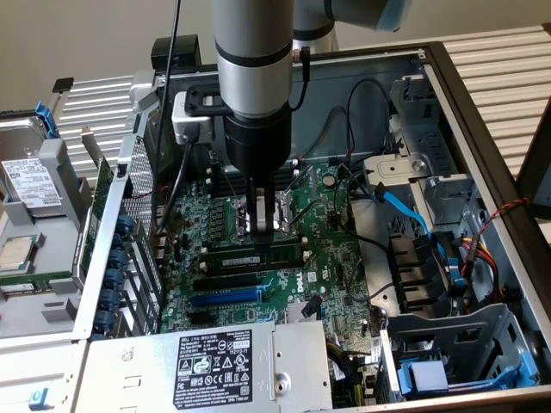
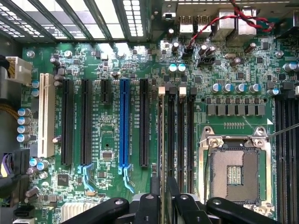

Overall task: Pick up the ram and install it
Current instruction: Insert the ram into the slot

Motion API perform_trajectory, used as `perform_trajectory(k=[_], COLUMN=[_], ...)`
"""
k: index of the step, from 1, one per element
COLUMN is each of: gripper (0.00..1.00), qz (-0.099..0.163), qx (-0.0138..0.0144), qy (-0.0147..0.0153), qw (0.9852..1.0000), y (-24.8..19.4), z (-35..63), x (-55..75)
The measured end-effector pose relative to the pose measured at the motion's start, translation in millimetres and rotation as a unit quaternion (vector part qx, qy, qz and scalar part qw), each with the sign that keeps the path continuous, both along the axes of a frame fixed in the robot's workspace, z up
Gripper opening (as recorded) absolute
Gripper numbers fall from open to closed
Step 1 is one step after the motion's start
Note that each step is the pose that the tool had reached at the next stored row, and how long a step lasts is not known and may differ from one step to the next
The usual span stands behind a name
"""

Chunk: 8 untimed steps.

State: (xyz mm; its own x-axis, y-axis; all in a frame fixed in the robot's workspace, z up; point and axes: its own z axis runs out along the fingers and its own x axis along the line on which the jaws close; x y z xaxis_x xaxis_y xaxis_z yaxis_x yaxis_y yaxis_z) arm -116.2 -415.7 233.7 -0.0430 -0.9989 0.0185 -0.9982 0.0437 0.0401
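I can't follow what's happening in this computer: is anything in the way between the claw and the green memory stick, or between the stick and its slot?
Nothing visible does. The claw hangs just above the ram, which already stands on edge along a black slot; no cable crosses it.

bright even light, glare on slats, soft shadows

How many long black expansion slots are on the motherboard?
3 black slots: two beside the white slot, one between the blue slot and the memory slots; others may be hidden.
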Motion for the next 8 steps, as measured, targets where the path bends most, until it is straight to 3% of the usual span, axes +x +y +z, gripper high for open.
perform_trajectory(k=[8], gripper=[0.21], qz=[0.0], qx=[0.0], qy=[0.0], qw=[1.0], y=[0.0], z=[6.6], x=[-1.2])
